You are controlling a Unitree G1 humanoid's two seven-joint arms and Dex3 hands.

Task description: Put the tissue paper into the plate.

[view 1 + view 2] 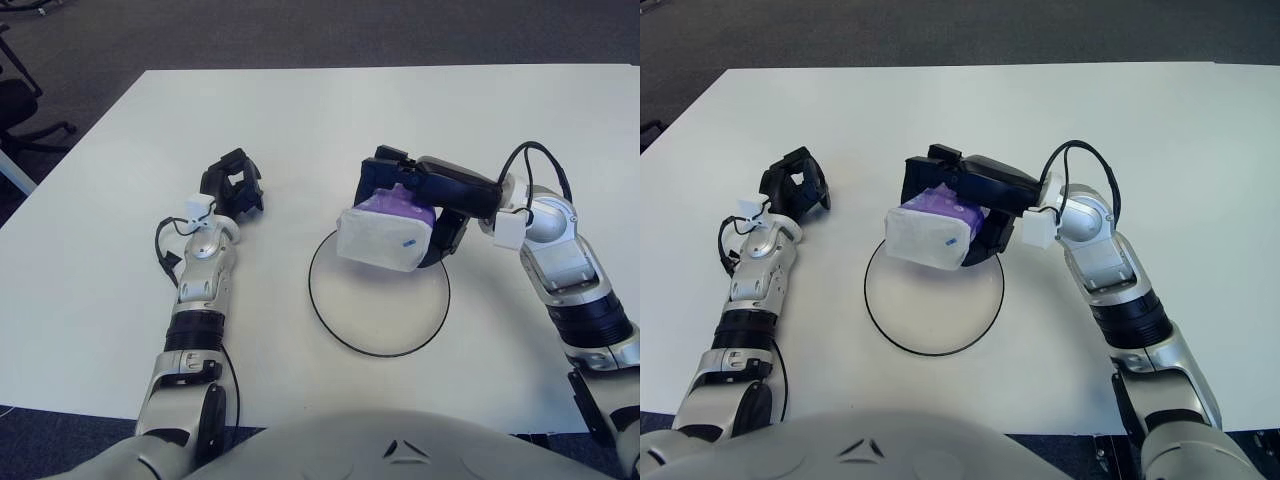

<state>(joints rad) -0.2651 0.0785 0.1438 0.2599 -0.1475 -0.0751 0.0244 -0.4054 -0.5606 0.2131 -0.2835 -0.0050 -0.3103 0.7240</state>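
While the camera looks down from the robot's head, a white table (330, 110) fills most of the view, with dark grey carpet (300, 30) beyond its far edge. At the far left of the left eye view, the wheeled base of a black office chair (25, 120) stands on the carpet.

A white round plate (379, 300) with a thin dark rim lies flat on the table, just in front of the robot's body. The tissue paper (385, 235) is a soft pack in white wrapping with a purple top. A small blue mark shows on its white face, too small to read. No other writing can be made out.

The right hand (425, 195) reaches in from the right, forearm bent inward across the table. Its black fingers (925, 165) are closed around the pack, gripping it on the purple top and the right side. The pack is tilted and sits over the far edge of the plate; whether it touches the plate cannot be told.

The left hand (232, 185) shows to the left of the plate, well apart from it, its forearm stretched forward over the table. Its black fingers are loosely curled and hold nothing.
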